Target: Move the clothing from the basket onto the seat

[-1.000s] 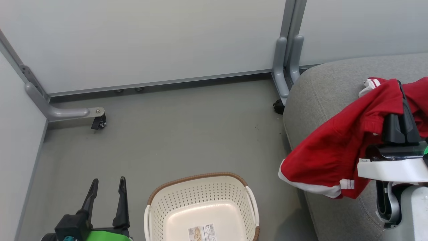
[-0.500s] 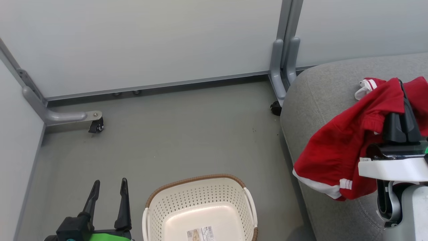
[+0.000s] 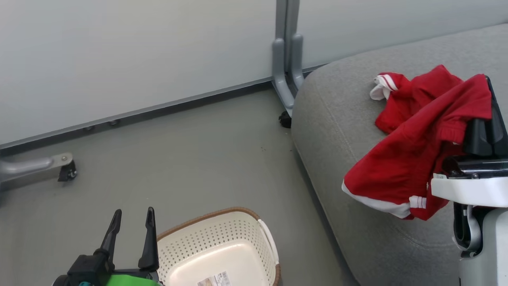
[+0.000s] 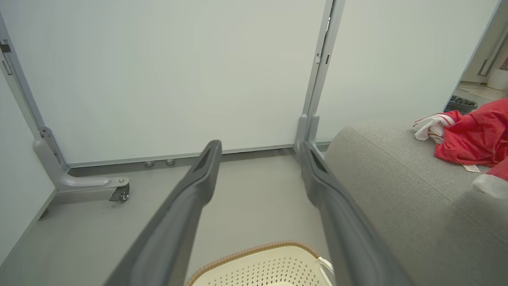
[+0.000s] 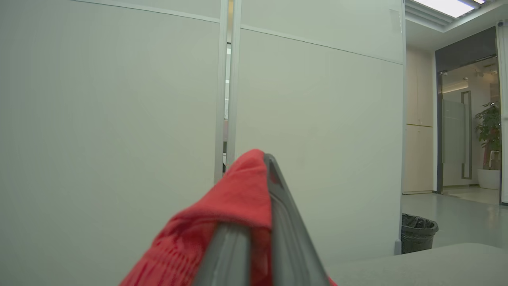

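Note:
My right gripper (image 3: 487,85) is shut on one red piece of clothing (image 3: 405,163), which drapes from its fingertips down over the grey seat (image 3: 329,119); its white-striped hem hangs just above the cushion. In the right wrist view the red cloth (image 5: 234,206) is pinched between the closed fingers (image 5: 278,206). A second red piece of clothing (image 4: 472,139) with a white cuff lies on the seat behind it. The cream basket (image 3: 206,217) stands on the floor at the bottom, holding just a paper label (image 3: 214,280). My left gripper (image 3: 133,212) is open above the basket's left rim (image 4: 254,252).
Pale partition walls close off the back, with grey feet on castors (image 3: 65,171) (image 3: 284,119) standing on the grey floor. A black waste bin (image 5: 418,232) stands beyond the seat's far end. Bare floor lies between basket and wall.
The head camera has swung right, shifting the whole picture left. The held garment, which hung past the seat's left edge, now hangs over the cushion. The left gripper stays open.

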Controlling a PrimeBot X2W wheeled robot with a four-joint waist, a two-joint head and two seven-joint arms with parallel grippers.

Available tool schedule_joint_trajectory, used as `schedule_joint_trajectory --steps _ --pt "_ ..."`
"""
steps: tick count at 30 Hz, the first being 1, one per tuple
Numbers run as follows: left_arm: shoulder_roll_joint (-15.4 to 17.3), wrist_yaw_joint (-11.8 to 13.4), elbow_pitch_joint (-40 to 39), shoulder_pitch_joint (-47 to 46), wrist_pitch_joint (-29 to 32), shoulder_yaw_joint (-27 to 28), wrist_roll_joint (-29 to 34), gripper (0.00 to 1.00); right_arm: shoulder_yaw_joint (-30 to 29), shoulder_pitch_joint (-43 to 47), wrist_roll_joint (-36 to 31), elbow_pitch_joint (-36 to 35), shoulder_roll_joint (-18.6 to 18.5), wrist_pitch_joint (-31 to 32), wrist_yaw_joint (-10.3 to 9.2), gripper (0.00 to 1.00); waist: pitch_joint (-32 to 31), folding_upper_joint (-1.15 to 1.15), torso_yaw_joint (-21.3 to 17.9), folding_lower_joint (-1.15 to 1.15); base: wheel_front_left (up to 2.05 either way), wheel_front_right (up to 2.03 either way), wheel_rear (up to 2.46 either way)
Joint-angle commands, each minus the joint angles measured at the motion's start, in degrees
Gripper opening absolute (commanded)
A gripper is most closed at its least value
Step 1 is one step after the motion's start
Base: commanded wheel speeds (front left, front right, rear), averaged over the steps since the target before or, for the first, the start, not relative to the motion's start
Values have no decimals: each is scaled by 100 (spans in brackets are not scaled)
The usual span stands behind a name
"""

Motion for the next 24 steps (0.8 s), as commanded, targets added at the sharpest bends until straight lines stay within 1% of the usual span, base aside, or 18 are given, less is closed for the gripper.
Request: schedule_joint_trajectory --steps 1,5,13,24 --pt "12 -12 -31 -88 3 25 23 100 -28 -94 -38 -54 -13 -2 -8 0 145 0 -533 0 0 0 0" --pt "12 -20 -45 -186 3 -16 12 100 -145 -132 -72 -102 -13 -2 -8 0 222 0 -906 0 0 0 0" --pt "13 -33 -97 -303 3 -108 -47 100 -359 -198 -36 -207 -11 -2 -8 0 323 0 -1466 0 0 0 0" --pt "14 -91 44 -661 3 -342 111 100 -717 -116 86 -432 -11 -2 -8 0 641 0 -1689 0 0 0 0"
